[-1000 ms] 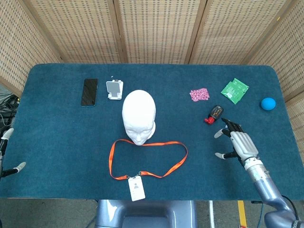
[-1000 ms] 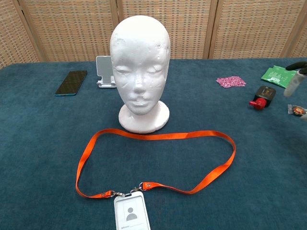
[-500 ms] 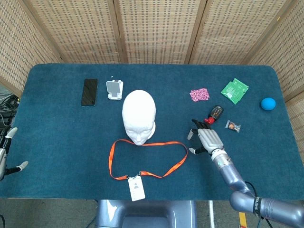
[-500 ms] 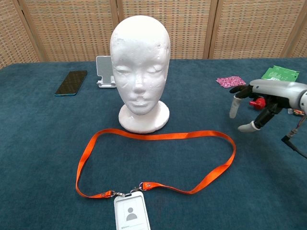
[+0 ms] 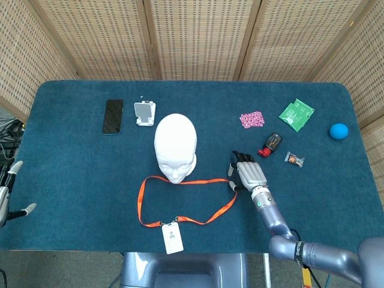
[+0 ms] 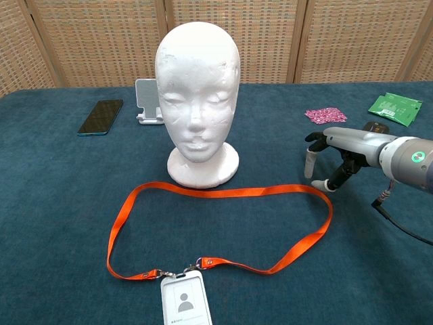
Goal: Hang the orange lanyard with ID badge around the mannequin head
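Right hand [image 5: 247, 173] hovers with fingers spread and holding nothing, just beside the right end of the lanyard [image 5: 187, 201], as I steer it from afar. From the chest view the same hand [image 6: 331, 152] hangs above the tabletop [image 6: 54, 203] with fingertips pointing down near the strap's right bend; I cannot tell whether a fingertip touches the strap.

Only a sliver of my left hand [image 5: 11, 193] shows, cut off at the left edge of the head view, but its fingers are spread open. The hand hides part of a red-and-black item [image 5: 271, 143] in the chest view. The badge [image 6: 184, 302] runs off the bottom of that view.

A second ago the right hand sat farther to the right, over the small wrapped candy; it has since swept left to the strap's end. Lanyard, badge and head [image 5: 175, 144] have not moved.

The orange loop lies flat on the tabletop in front of the white head, its far strand passing right by the base, the badge clipped at its near side. Phone [image 5: 112, 116], stand [image 5: 144, 112], pink packet [image 5: 251, 119], green packet [image 5: 296, 114] and blue ball [image 5: 338, 130] lie well apart from it.
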